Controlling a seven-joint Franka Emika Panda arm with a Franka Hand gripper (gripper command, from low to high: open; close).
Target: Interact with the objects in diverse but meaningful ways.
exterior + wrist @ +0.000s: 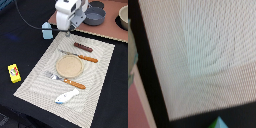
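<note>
My white gripper (69,30) hangs above the far edge of the striped placemat (102,60); its fingers are too blurred to read. Just to the exterior view's left of it stands the pale blue carton (46,32). The brown sausage (84,48) lies on the mat below the gripper. At the mat's near edge lies the white-and-blue fish (66,96). On the black table at the left is the yellow packet (14,73). The grey frying pan (94,16) rests on the pink board (107,31). The wrist view shows a mat corner (203,60) and a blue-green tip (218,123).
A round wooden plate (68,66) sits mid-mat between an orange-handled knife (83,57) and fork (66,80). A bowl (123,18) stands at the far right on the board. A black cable (27,20) trails behind the arm.
</note>
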